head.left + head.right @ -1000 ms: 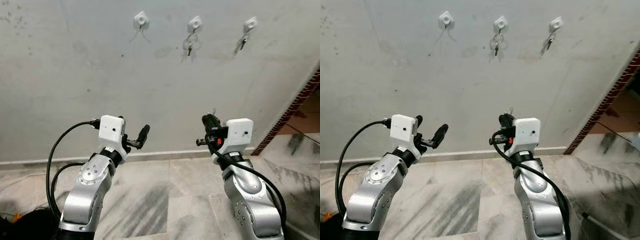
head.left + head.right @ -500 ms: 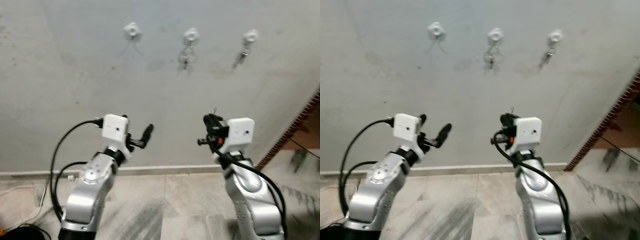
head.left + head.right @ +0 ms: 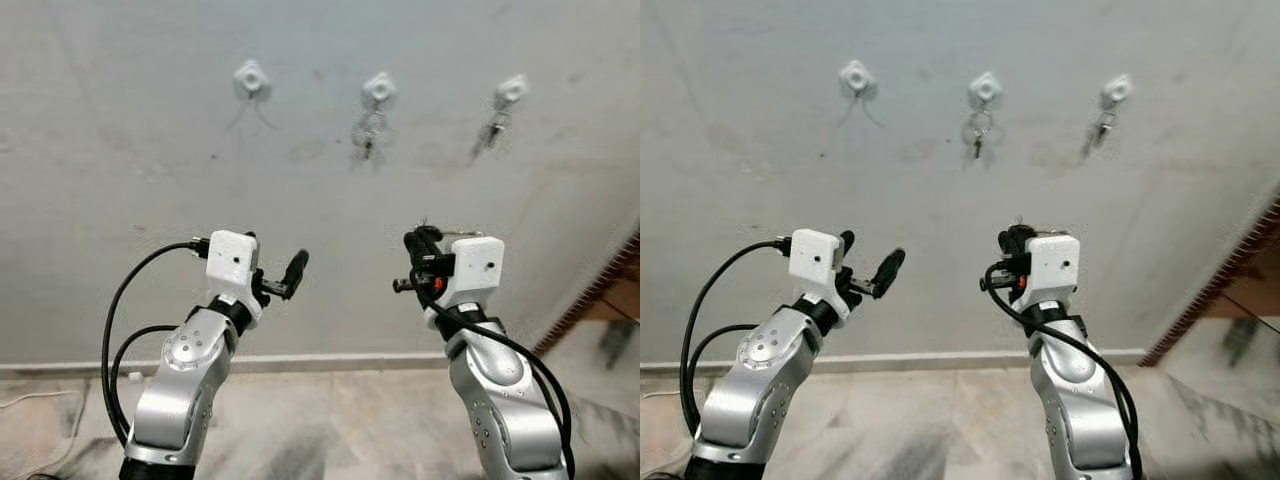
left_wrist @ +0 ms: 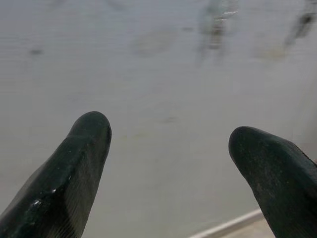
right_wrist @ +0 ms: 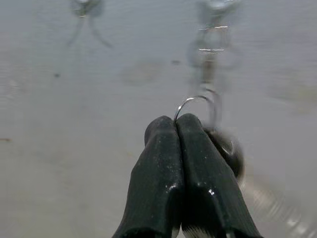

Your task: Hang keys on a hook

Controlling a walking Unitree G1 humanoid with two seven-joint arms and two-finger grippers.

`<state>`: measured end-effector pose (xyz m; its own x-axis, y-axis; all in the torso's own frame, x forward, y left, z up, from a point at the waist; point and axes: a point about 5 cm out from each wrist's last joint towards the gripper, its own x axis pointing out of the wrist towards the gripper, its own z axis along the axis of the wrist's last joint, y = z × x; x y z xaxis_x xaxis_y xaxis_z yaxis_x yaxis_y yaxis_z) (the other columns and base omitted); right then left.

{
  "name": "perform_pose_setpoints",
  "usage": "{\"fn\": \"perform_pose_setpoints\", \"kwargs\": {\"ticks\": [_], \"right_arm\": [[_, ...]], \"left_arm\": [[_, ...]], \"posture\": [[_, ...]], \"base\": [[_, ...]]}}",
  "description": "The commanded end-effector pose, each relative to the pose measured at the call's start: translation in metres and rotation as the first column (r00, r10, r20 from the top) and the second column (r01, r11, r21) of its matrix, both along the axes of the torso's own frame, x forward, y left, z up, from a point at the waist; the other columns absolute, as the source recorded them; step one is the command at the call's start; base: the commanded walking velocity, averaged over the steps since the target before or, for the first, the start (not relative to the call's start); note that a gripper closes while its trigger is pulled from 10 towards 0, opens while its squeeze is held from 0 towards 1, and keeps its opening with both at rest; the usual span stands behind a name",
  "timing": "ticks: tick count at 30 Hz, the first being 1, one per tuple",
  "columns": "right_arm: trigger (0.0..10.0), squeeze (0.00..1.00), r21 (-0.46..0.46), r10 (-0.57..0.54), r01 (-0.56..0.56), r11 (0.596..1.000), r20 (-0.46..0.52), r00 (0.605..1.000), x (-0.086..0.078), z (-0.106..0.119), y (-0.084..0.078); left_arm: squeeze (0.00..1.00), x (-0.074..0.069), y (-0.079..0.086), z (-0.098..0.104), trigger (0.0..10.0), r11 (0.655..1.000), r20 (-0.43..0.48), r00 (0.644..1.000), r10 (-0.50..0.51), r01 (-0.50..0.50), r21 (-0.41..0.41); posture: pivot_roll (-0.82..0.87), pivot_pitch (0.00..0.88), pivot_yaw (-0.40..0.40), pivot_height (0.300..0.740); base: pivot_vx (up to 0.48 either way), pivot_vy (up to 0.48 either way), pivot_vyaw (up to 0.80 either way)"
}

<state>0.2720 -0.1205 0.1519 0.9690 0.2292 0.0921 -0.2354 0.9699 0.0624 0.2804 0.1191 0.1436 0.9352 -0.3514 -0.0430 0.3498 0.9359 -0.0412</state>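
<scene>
Against the grey wall (image 3: 150, 150), both silver arms are raised well below the row of three white hooks. The right claw (image 5: 176, 124) is pressed together on a key ring (image 5: 195, 101), its wire loop poking above the fingertips, below the middle hook (image 3: 378, 88). The left claw (image 3: 275, 275) is spread wide, holding nothing. The left hook (image 3: 250, 78) is bare; keys (image 3: 368, 135) hang from the middle hook, and more hang from the right hook (image 3: 512, 88).

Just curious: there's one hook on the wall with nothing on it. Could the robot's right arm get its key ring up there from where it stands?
Probably not yet. The right tool, shut on the key ring, sits well below and far to the right of the bare hook. Nothing blocks the way.
</scene>
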Motion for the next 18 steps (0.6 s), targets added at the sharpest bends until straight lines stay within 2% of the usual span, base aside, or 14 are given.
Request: {"fn": "perform_pose_setpoints", "kwargs": {"ticks": [1, 9, 18], "right_arm": [[10.0, 0.0, 0.006, 0.019, -0.019, 1.0, 0.028, 0.999, 0.0008, 0.0071, 0.004], [10.0, 0.0, 0.008, 0.016, -0.016, 1.0, 0.026, 1.0, 0.0008, 0.0066, 0.004], [10.0, 0.0, 0.012, 0.012, -0.012, 1.0, 0.027, 1.0, 0.0016, 0.0068, 0.0041]], "left_arm": [[0.0, 0.0003, 0.0032, 0.0017, 10.0, 1.0, -0.002, 1.0, 0.017, -0.017, -0.001], [0.0, 0.0005, 0.0032, 0.0015, 10.0, 1.0, -0.001, 1.0, 0.017, -0.017, 0.012], [0.0, 0.0015, 0.0039, 0.0006, 10.0, 1.0, -0.009, 1.0, 0.02, -0.02, 0.022]], "posture": [[0.17, 0.0, -0.068, 0.74], [0.16, 0.0, -0.066, 0.74], [0.17, 0.0, -0.064, 0.74]], "base": [[0.0, 0.469, 0.0], [0.0, 0.469, 0.0], [0.269, 0.385, 0.0]]}}
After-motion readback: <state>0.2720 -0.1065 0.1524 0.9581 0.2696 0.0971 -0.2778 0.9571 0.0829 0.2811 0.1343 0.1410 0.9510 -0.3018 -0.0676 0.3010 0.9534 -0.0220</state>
